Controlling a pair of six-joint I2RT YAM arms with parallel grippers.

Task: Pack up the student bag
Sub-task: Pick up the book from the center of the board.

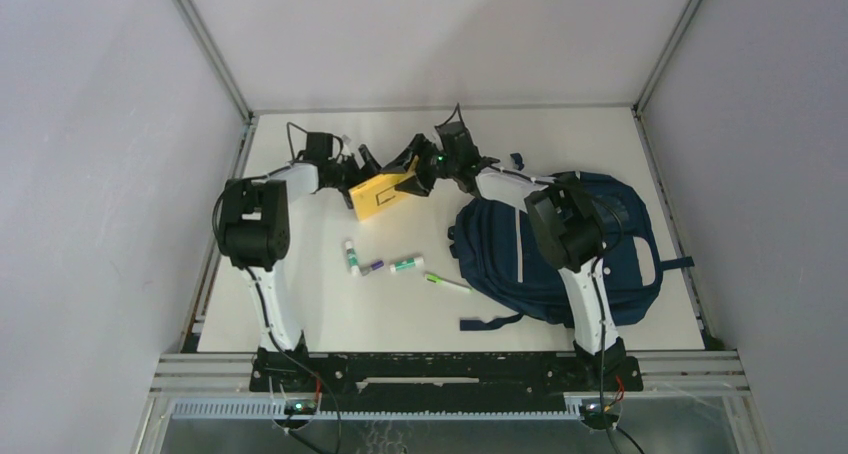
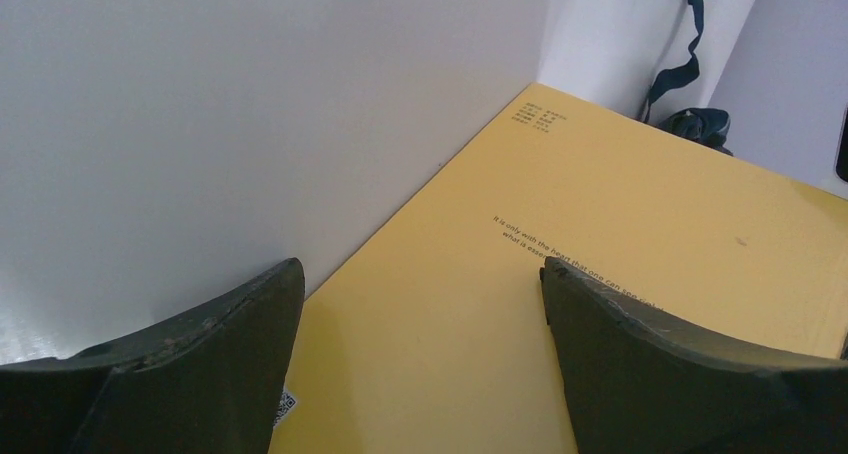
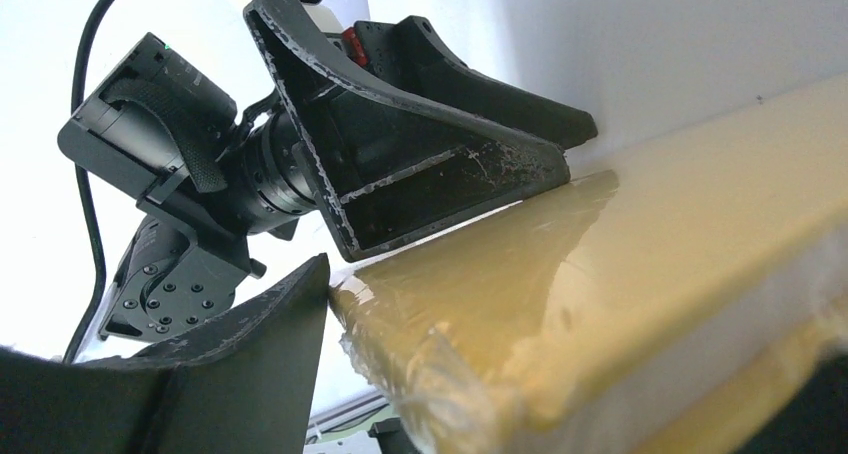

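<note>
The navy student bag (image 1: 600,239) lies flat on the right of the table; a bit of it shows in the left wrist view (image 2: 702,124). A yellow book (image 1: 383,196) sits tilted at the back middle, between both grippers. My right gripper (image 1: 413,174) is part open around the book's wrapped edge (image 3: 600,274); one finger (image 3: 230,364) touches the book's corner, the other is hidden behind it. My left gripper (image 1: 366,164) is open wide, its fingers (image 2: 200,364) spread over the book's cover (image 2: 620,204) and its tips resting on the book's other end. It shows in the right wrist view (image 3: 420,164).
A few markers and a pen lie on the table in front of the book: a white and green one (image 1: 351,256), a purple one (image 1: 372,267), another white and green one (image 1: 407,264), a green pen (image 1: 448,284). A bag strap (image 1: 490,322) trails toward the front. The back wall is close behind the grippers.
</note>
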